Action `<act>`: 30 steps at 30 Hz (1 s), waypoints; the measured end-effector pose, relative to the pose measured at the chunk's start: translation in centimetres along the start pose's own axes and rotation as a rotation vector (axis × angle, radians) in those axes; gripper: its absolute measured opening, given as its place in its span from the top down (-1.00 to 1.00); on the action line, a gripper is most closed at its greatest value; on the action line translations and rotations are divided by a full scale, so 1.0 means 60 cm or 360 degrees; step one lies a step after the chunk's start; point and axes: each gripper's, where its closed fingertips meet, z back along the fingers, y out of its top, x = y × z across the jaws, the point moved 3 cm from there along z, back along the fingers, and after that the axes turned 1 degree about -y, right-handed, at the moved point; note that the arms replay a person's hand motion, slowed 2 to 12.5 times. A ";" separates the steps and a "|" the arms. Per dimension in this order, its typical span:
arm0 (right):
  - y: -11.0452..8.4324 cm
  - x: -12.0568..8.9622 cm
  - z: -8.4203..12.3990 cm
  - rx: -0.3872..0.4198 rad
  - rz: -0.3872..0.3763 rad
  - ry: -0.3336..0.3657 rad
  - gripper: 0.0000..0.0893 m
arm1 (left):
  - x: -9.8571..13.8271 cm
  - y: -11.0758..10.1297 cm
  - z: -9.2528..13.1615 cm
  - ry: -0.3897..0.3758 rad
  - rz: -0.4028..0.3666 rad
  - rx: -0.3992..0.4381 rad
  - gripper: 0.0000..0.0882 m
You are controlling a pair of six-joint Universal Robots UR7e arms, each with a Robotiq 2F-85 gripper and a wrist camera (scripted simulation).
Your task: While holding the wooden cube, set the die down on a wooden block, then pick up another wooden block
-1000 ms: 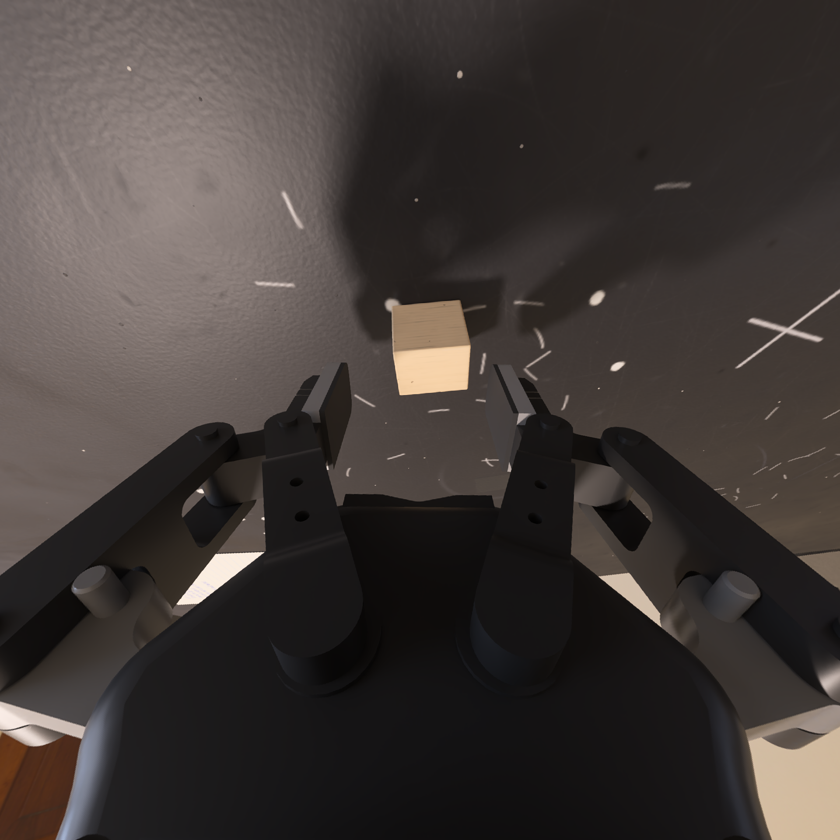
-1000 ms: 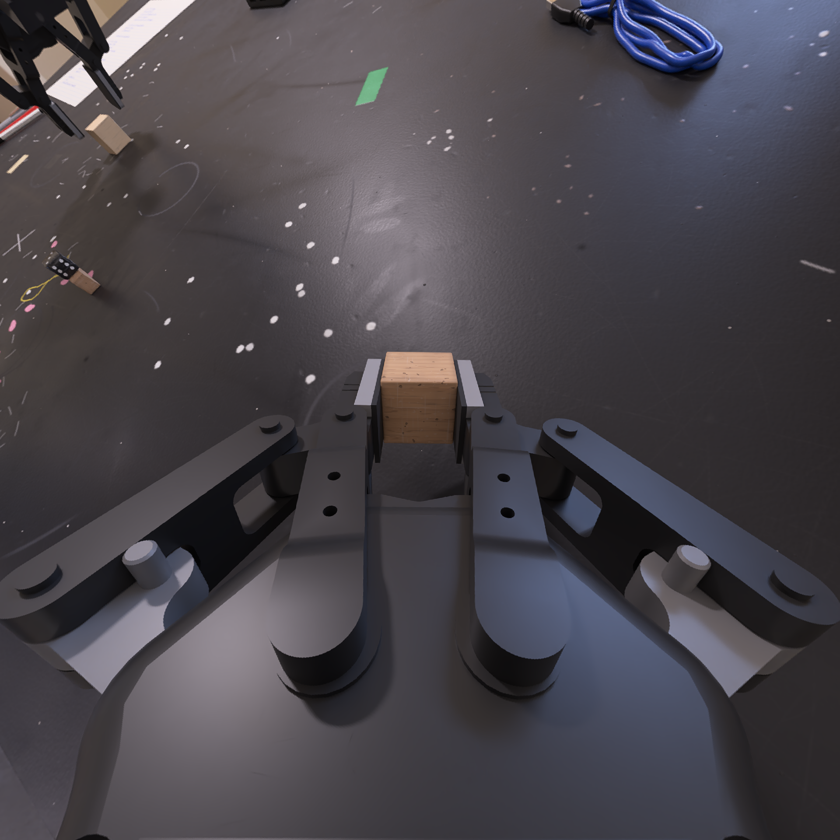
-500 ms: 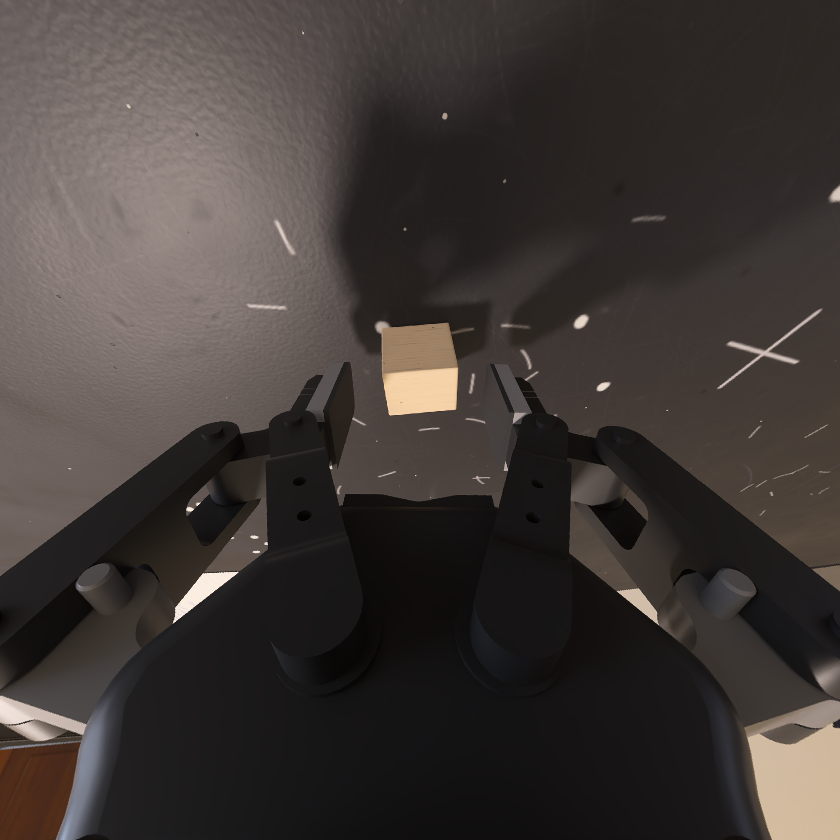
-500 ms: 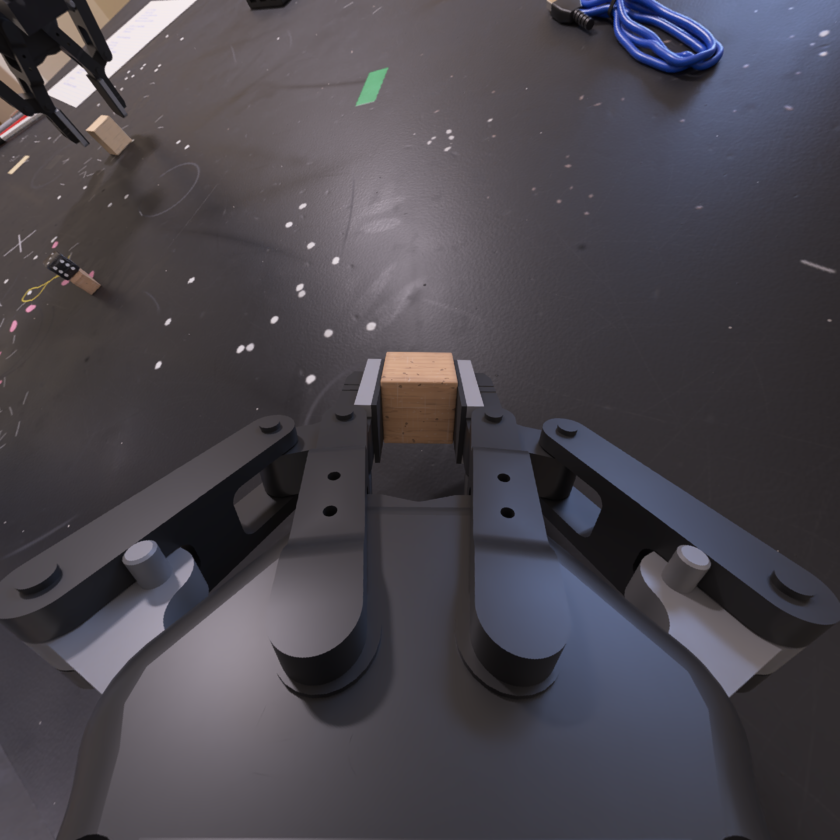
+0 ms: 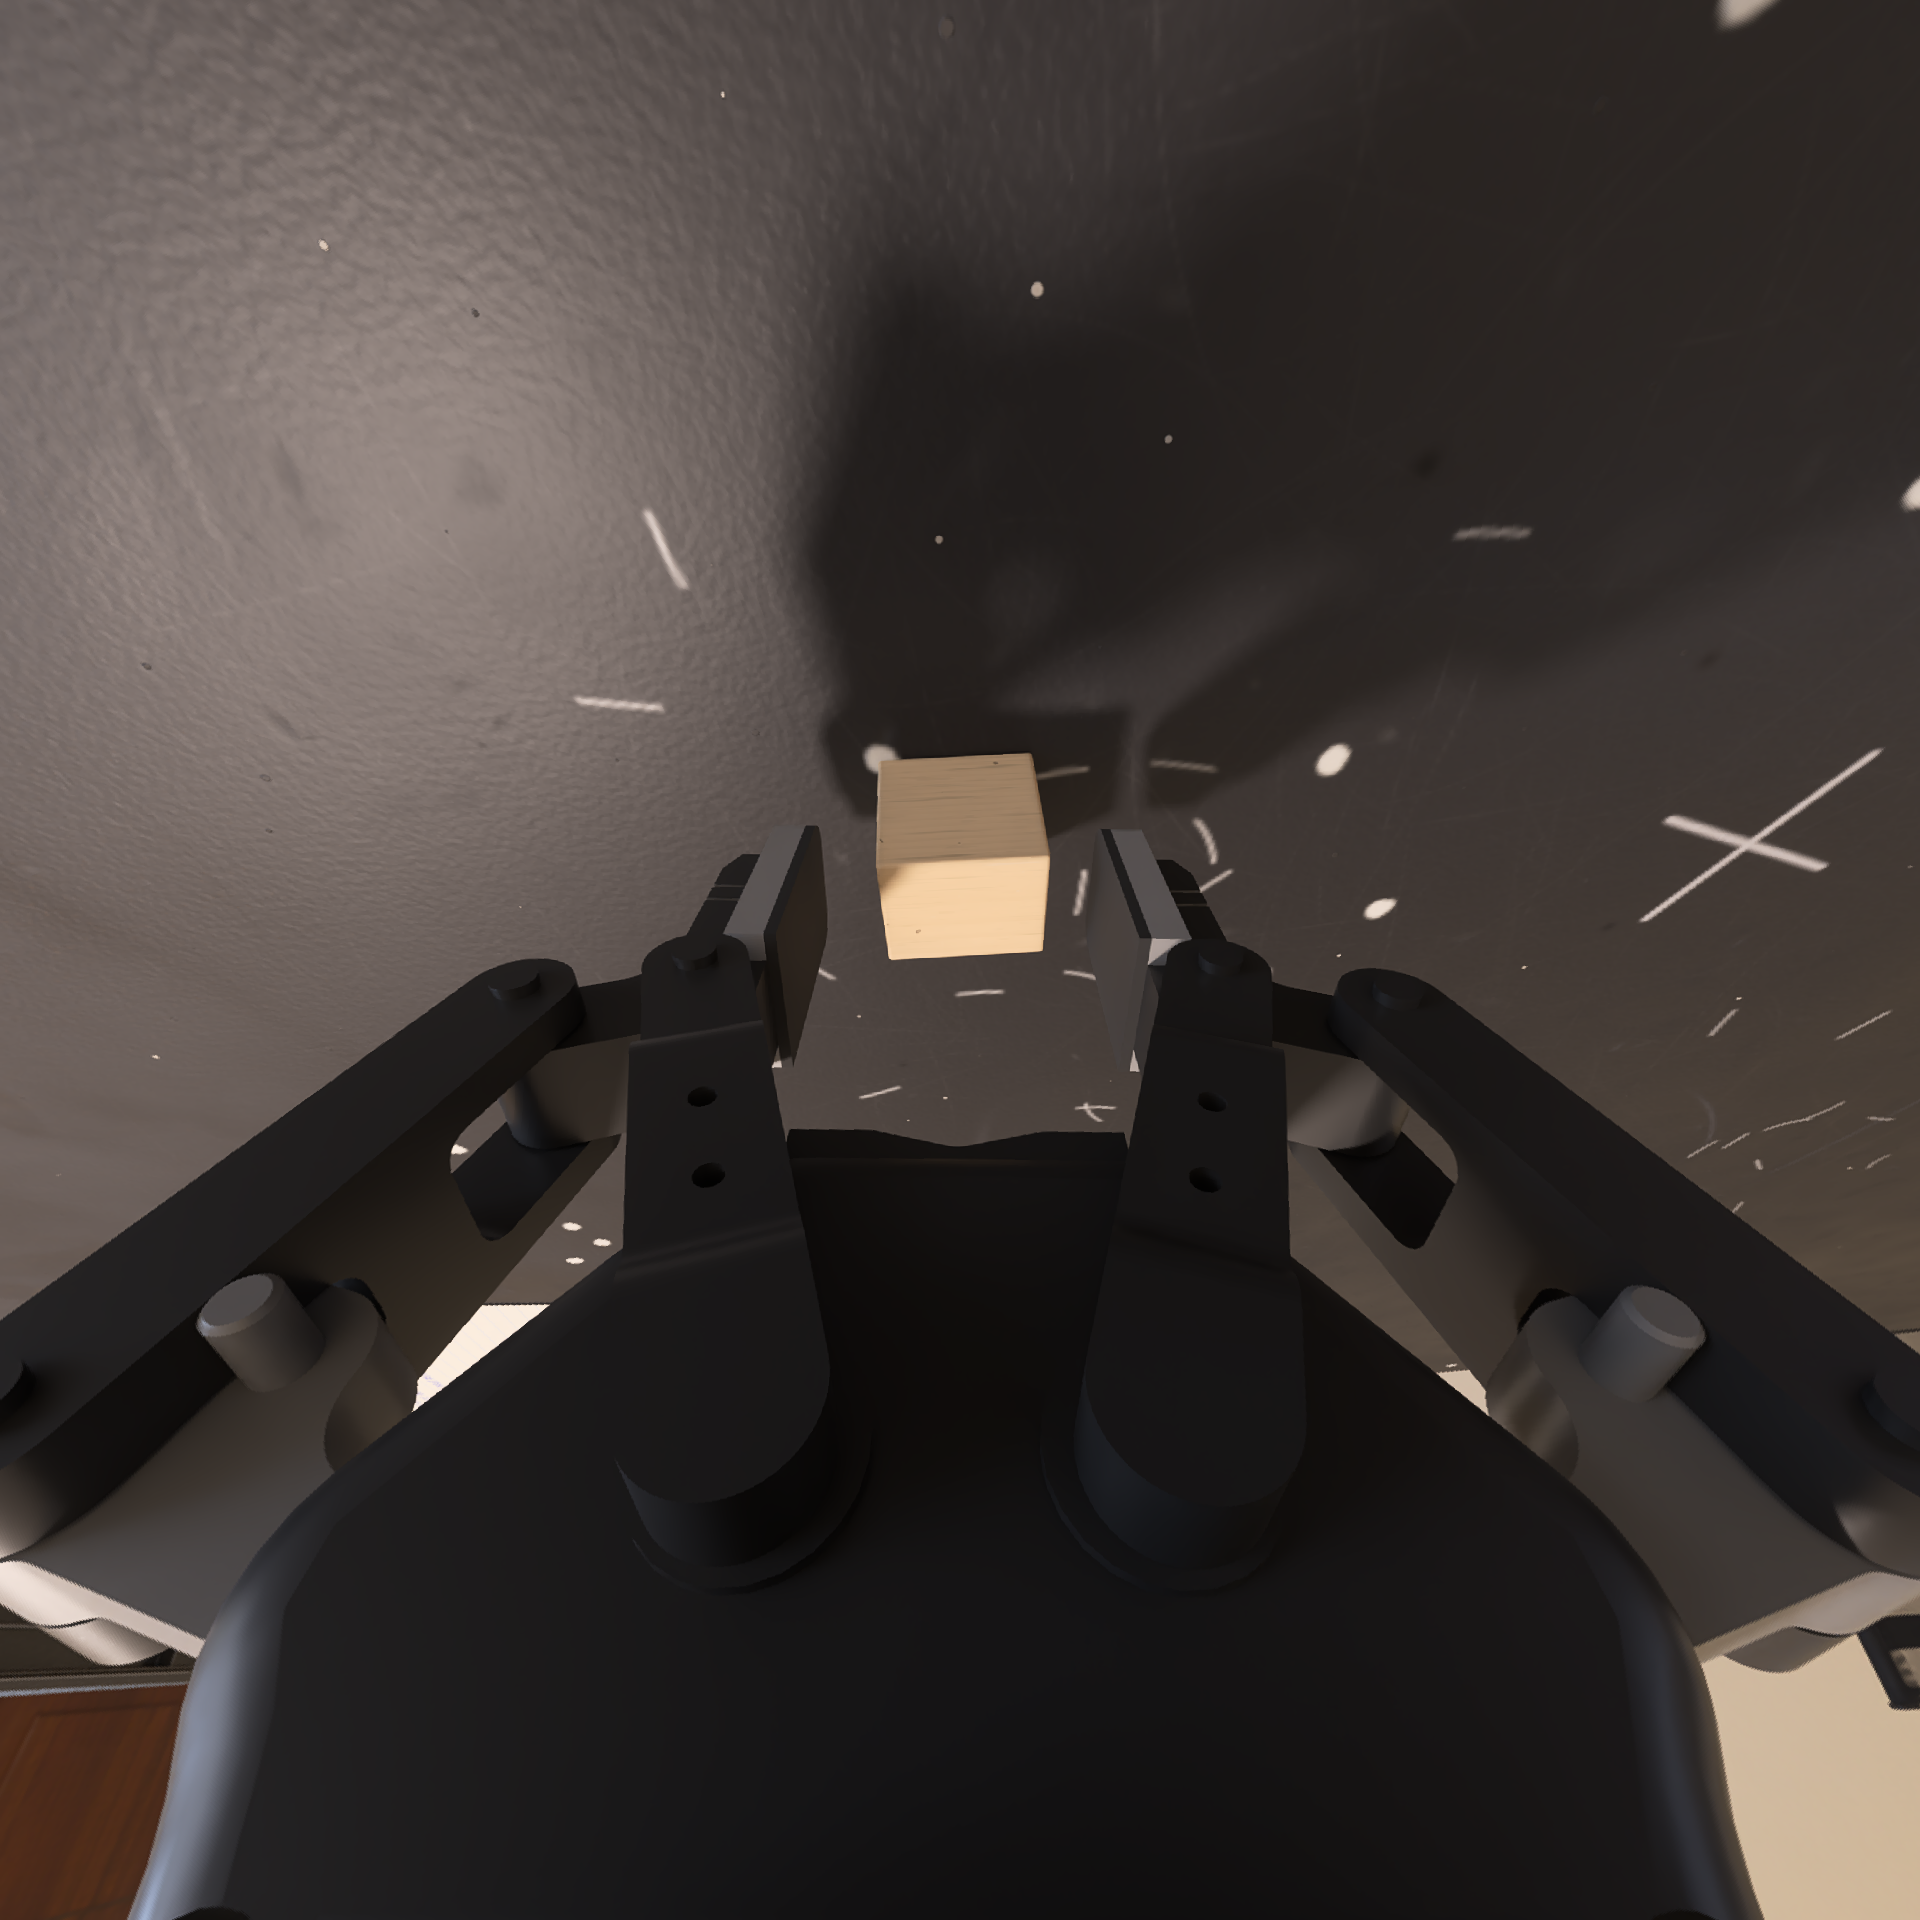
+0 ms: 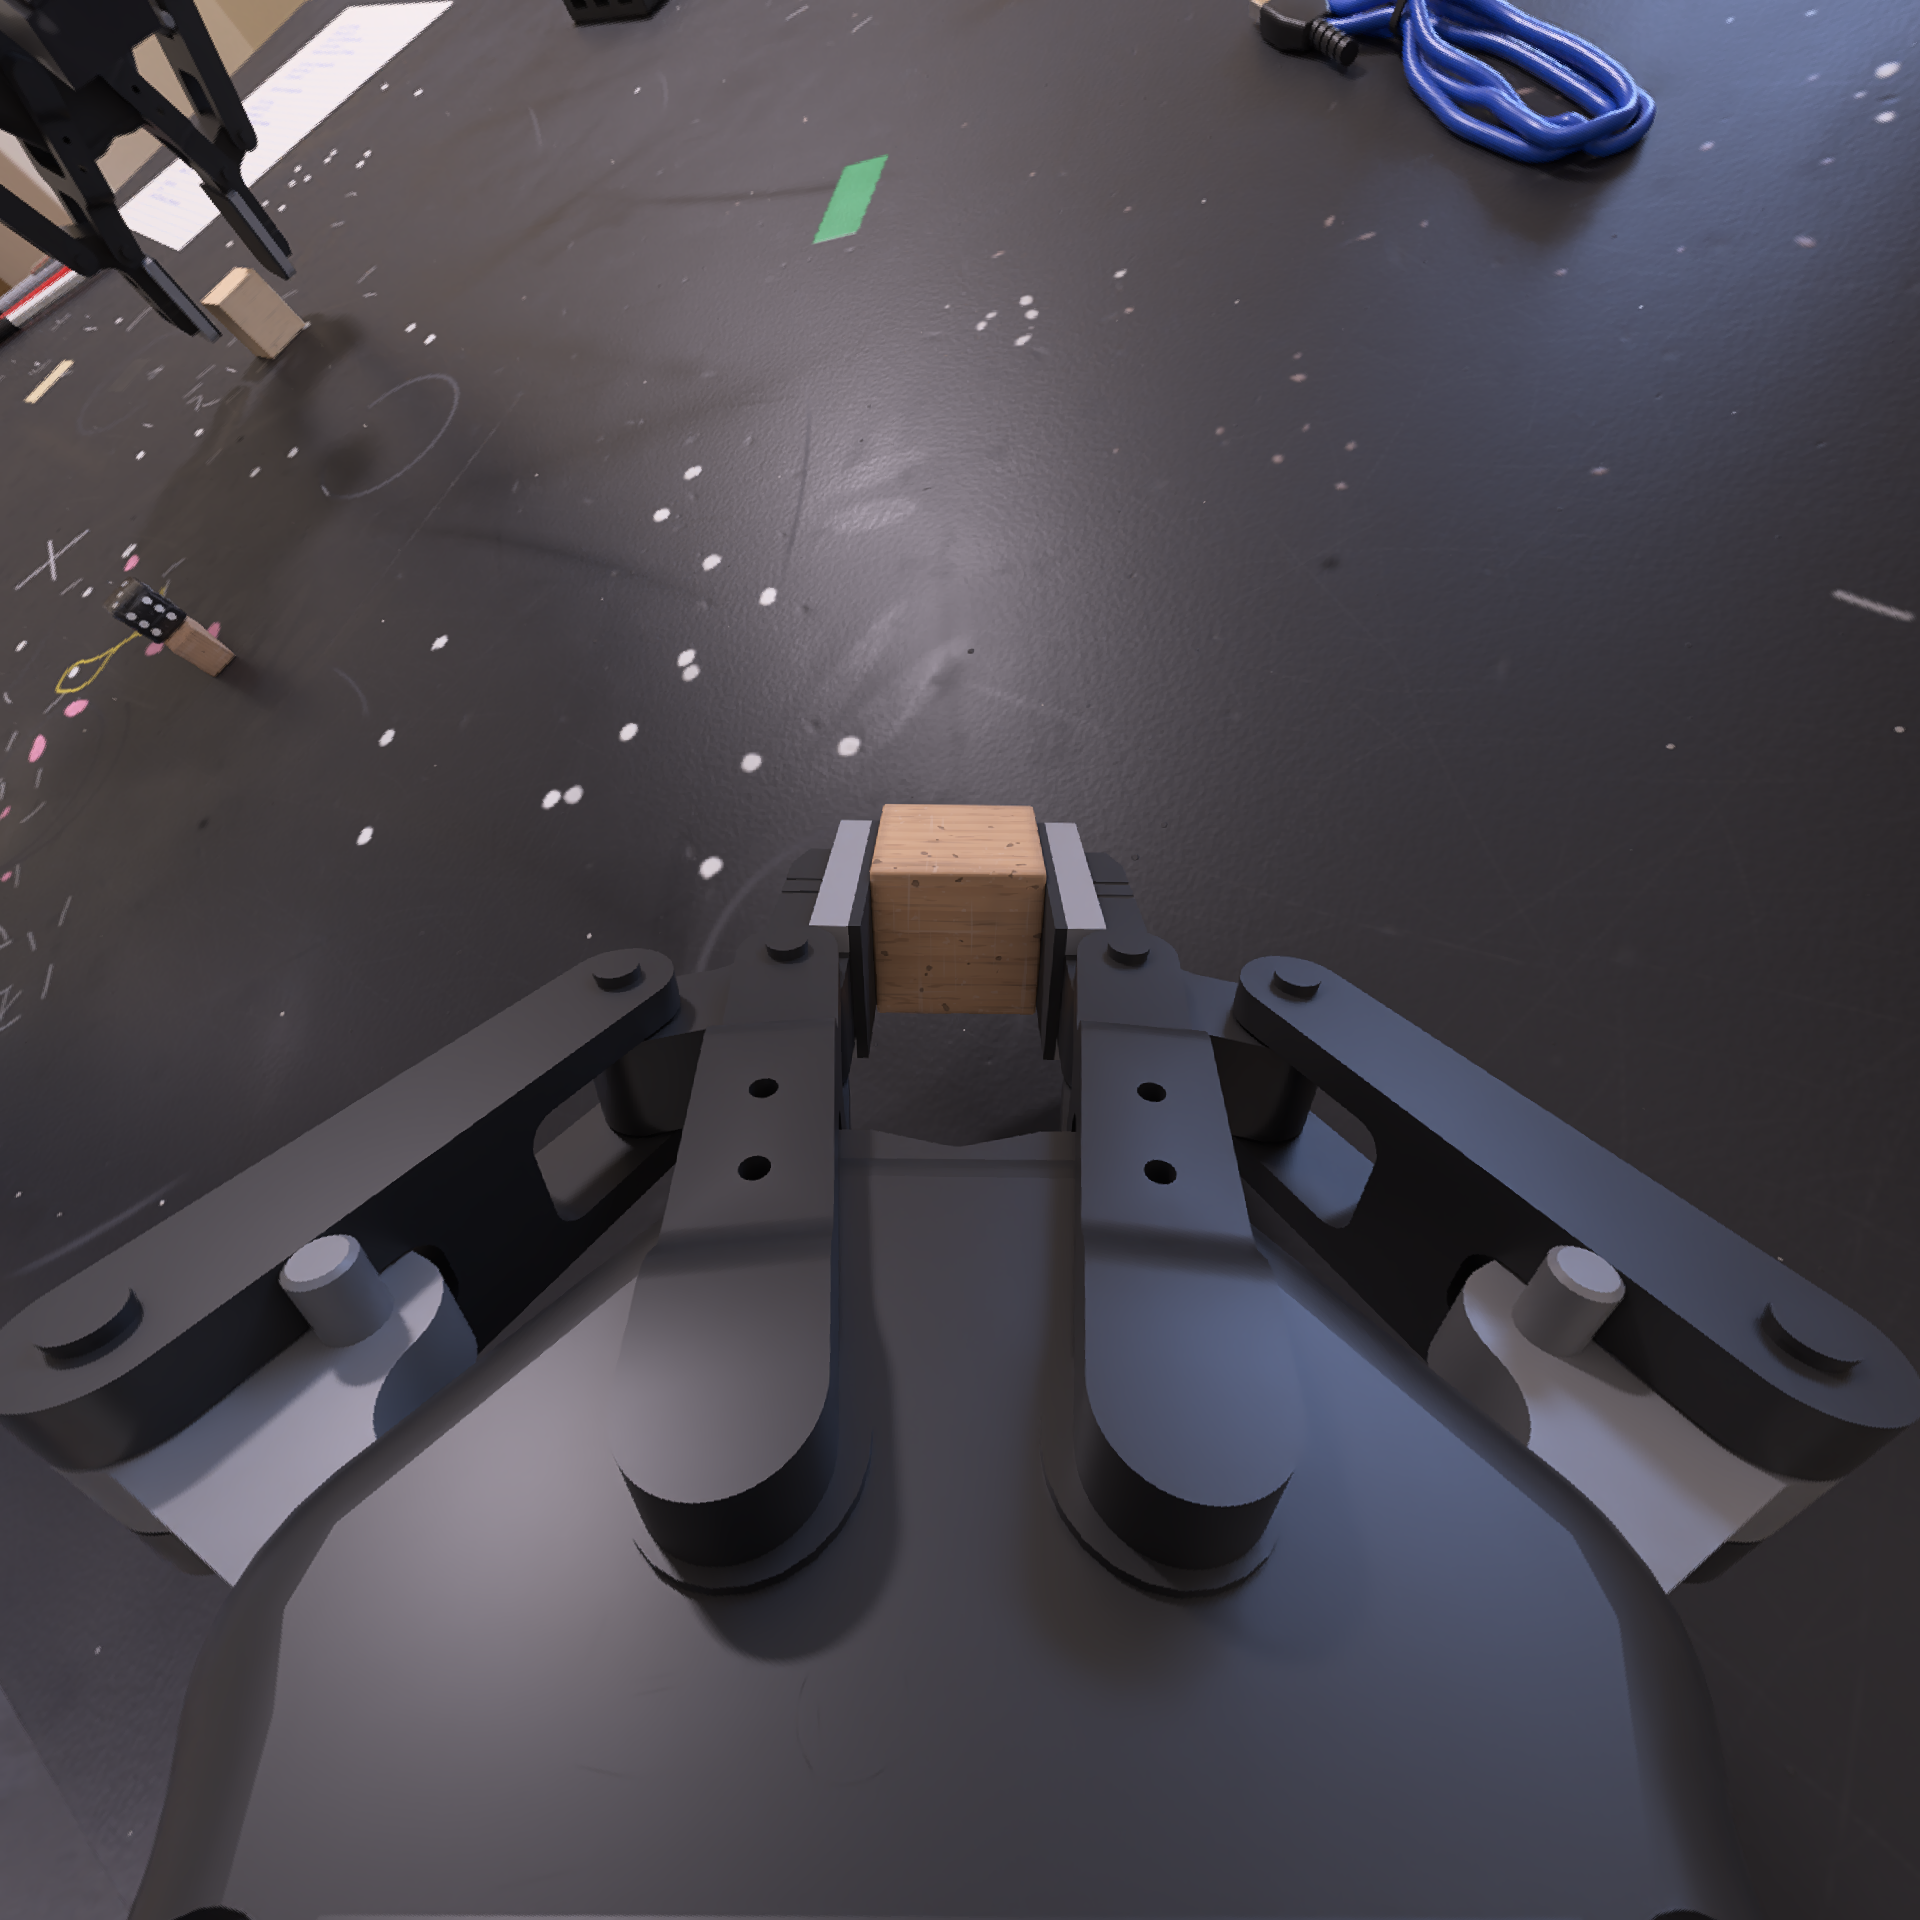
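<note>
My right gripper (image 6: 956,894) is shut on a brown wooden cube (image 6: 956,914) and holds it above the dark table. A black die (image 6: 151,611) sits on top of a small wooden block (image 6: 200,648) at the far left of the right wrist view. My left gripper (image 5: 961,883) is open, its fingers straddling a pale wooden block (image 5: 961,857) that rests on the table, without touching it. The same left gripper (image 6: 223,281) and pale block (image 6: 255,312) show at the upper left of the right wrist view.
A coiled blue cable (image 6: 1507,83) lies at the far right. A green tape strip (image 6: 852,197) is stuck on the table (image 6: 1351,623). White paper (image 6: 281,94) lies near the far left edge. White and pink specks and chalk marks dot the surface.
My left gripper has come down and forward, so the pale block now lies between its open fingertips. The right gripper and its cube have not moved.
</note>
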 end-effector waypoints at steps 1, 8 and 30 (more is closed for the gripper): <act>0.000 0.000 0.000 0.0000 -0.0001 0.0000 0.44 | 0.000 0.000 0.000 0.0001 0.0003 0.0000 -0.03; 0.000 0.000 0.000 0.0000 -0.0003 0.0001 0.44 | 0.000 0.000 0.000 0.0004 0.0029 0.0008 0.02; 0.000 0.000 0.000 0.0001 0.0000 0.0001 0.44 | 0.001 -0.003 -0.001 0.0012 0.0049 -0.0003 0.18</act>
